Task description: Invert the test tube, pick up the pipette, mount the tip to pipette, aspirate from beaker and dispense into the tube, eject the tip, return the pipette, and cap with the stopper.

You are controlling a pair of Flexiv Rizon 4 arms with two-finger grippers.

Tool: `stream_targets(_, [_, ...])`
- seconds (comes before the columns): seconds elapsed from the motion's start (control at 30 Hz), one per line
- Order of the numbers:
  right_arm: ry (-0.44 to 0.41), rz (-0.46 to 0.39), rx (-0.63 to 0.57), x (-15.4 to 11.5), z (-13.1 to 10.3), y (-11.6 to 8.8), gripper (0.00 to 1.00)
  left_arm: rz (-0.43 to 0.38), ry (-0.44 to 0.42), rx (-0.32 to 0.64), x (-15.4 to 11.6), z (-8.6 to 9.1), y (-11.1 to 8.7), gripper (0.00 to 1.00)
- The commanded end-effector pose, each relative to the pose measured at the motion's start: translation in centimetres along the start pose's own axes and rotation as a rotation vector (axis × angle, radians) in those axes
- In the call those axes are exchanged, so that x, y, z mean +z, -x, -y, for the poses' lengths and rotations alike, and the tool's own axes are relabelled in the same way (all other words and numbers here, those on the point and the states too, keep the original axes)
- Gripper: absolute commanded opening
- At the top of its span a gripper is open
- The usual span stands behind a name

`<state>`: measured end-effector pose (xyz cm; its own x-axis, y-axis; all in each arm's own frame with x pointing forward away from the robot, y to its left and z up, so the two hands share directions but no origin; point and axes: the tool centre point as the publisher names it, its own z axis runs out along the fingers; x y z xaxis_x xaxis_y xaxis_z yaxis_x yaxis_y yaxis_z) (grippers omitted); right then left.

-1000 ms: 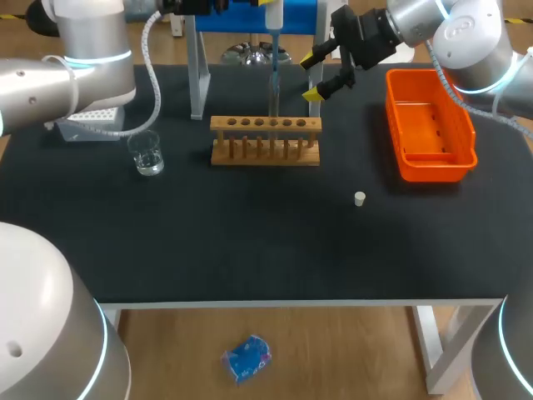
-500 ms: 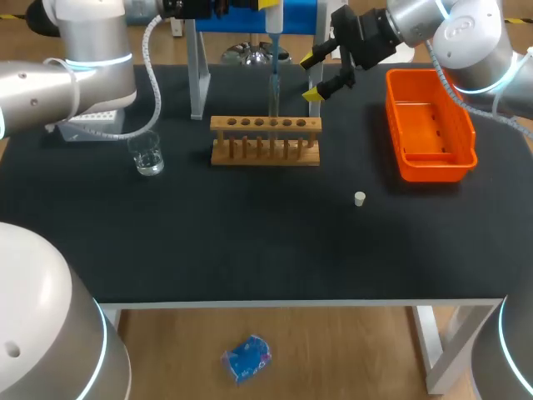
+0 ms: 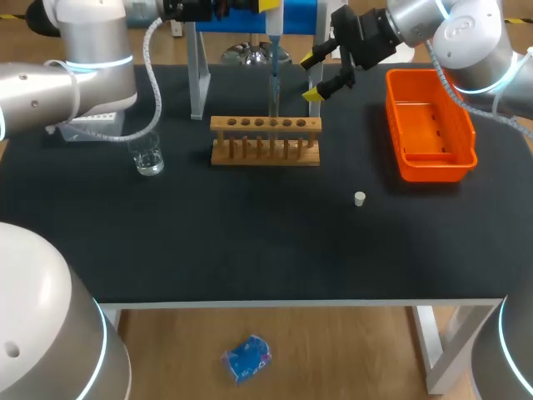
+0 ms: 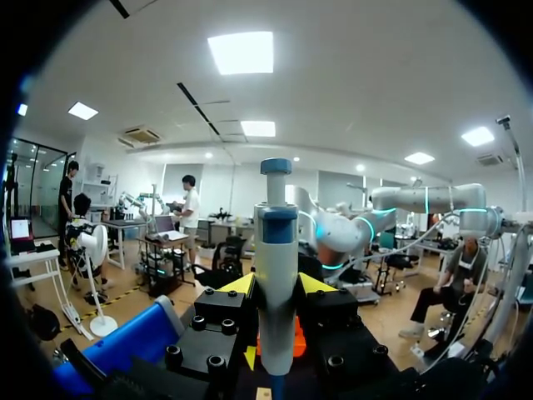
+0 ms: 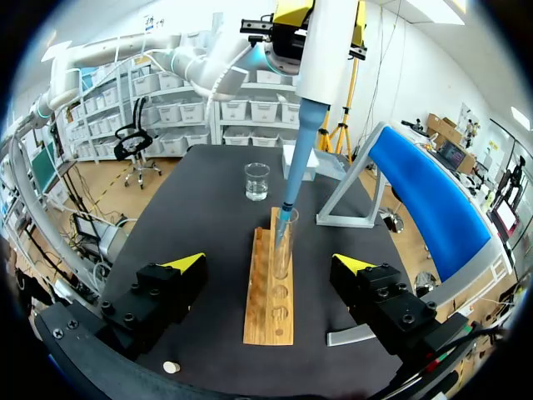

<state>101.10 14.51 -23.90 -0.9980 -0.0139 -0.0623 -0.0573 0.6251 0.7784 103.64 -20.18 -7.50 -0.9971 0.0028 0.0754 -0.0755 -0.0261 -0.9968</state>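
My left gripper (image 3: 268,5) is shut on the white pipette (image 4: 276,275), held upright over the wooden rack (image 3: 265,140). Its yellow fingertips (image 4: 241,285) press the pipette body from both sides. The blue tip (image 5: 293,167) points down into the mouth of the clear test tube (image 5: 283,246) standing in the rack (image 5: 271,292). My right gripper (image 3: 321,77) hangs open just right of the tube, above the rack's right end. In the right wrist view the right gripper (image 5: 269,265) has nothing between its fingers. The beaker (image 3: 148,154) stands left of the rack. A small white stopper (image 3: 360,198) lies on the mat.
An orange bin (image 3: 400,125) sits at the right. A white tip box (image 3: 92,125) is at the far left behind the beaker. The blue pipette stand (image 5: 416,192) with grey legs (image 3: 197,67) rises behind the rack.
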Motion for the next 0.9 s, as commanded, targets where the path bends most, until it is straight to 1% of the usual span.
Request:
stream_targets(0.03, [-0.001,-0.001,-0.001,0.0,0.02,0.06,1.0,-0.001,-0.005,0.0,0.02,-0.2,0.19,0.0])
stream_targets(0.9, [-0.001,-0.001,-0.001,0.0,0.02,0.06,1.0,0.006,-0.017,-0.015,-0.11,-1.16,0.44,0.0])
